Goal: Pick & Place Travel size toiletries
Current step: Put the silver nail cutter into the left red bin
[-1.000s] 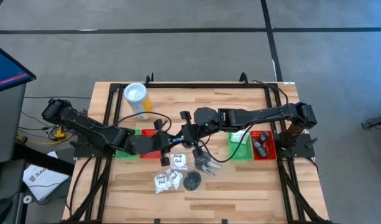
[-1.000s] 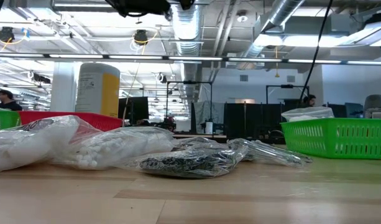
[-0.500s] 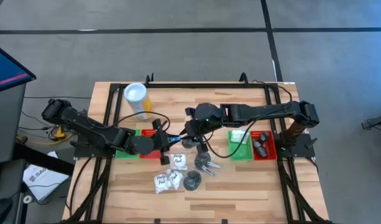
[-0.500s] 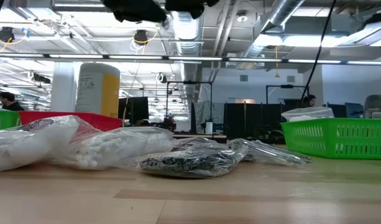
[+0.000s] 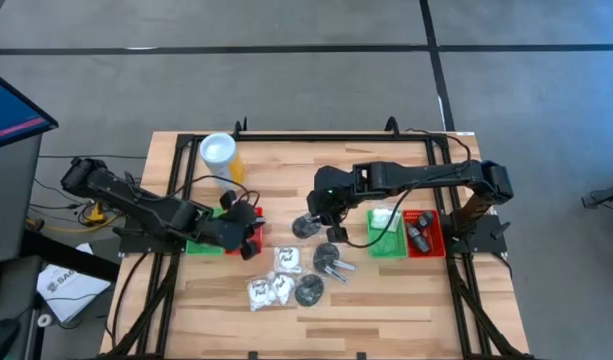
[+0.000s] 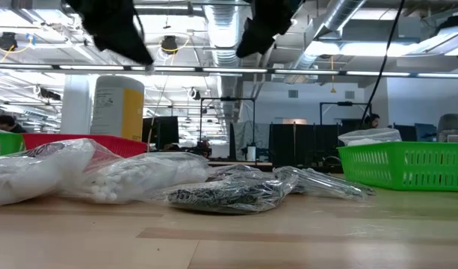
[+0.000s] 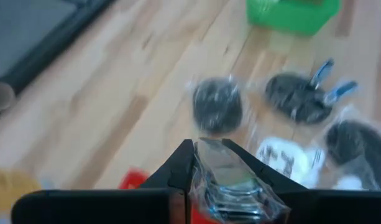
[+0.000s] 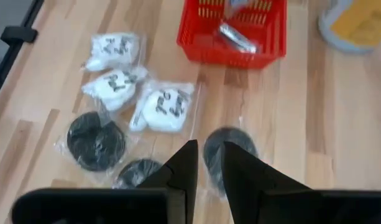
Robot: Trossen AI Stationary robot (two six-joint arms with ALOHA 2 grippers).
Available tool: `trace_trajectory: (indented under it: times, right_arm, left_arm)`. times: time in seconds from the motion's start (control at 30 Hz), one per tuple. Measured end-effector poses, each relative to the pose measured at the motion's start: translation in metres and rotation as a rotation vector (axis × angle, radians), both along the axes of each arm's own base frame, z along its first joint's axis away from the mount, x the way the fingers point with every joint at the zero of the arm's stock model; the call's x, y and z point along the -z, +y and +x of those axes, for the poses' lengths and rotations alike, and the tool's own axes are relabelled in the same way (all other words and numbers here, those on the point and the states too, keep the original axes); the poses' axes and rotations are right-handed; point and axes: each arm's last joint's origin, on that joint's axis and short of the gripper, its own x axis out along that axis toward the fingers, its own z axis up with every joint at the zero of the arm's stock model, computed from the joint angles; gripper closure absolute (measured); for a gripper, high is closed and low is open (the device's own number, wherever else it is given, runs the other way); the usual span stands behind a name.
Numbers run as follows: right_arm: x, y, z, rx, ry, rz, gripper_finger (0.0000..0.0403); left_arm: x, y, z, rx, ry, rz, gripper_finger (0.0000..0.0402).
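The left hand [image 7: 207,163] is clamped on a clear bagged silvery tube [image 7: 224,186] over the red tray [image 5: 248,238] at the desk's left; it should let go low, squarely inside the tray walls. The right hand [image 8: 207,163] hovers almost closed and empty above a black disc [image 8: 229,148]. The other discs and white sachets [image 5: 269,290] lie mid-desk [image 5: 386,310].

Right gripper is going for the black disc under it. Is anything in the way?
Nothing visible does. The right gripper is above the bagged black disc, with only open air between them. The left gripper, holding a clear packet, is off to the side by the red tray.
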Motion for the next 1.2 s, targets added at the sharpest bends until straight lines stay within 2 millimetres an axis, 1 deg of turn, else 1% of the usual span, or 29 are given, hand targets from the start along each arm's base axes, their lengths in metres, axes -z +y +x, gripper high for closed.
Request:
trace_trajectory:
  times: [0.17,0.23,0.47,0.63,0.77,0.87,1.0,1.1,1.2]
  right_arm:
    - [0.003,0.002,-0.004,0.003,0.051,0.006,0.0339]
    - [0.004,0.002,-0.006,0.013,0.080,0.014,0.0339]
    - [0.008,0.002,-0.011,0.042,0.150,0.026,0.0339]
    - [0.009,0.002,-0.013,0.045,0.169,0.027,0.0339]
    - [0.011,0.002,-0.014,0.049,0.181,0.029,0.0339]
    - [0.020,0.002,-0.016,0.057,0.203,0.032,0.0339]
    - [0.033,0.002,-0.019,0.062,0.237,0.034,0.0339]
    - [0.041,0.002,-0.018,0.079,0.227,0.045,0.0339]
    - [0.047,0.002,-0.020,0.081,0.244,0.046,0.0339]
  left_arm:
    - [0.008,0.003,-0.010,-0.076,0.085,-0.106,0.0354]
    - [0.013,0.005,-0.011,-0.107,0.110,-0.150,0.0354]
    - [0.046,0.020,-0.019,-0.203,0.238,-0.286,0.0354]
    - [0.058,0.028,-0.023,-0.250,0.277,-0.353,0.0354]
    - [0.065,0.033,-0.024,-0.263,0.286,-0.384,0.0338]
    - [0.067,0.034,-0.025,-0.265,0.292,-0.392,0.0331]
    - [0.067,0.034,-0.024,-0.259,0.289,-0.391,0.0337]
    - [0.067,0.034,-0.024,-0.259,0.288,-0.392,0.0338]
    - [0.067,0.034,-0.024,-0.258,0.285,-0.393,0.0326]
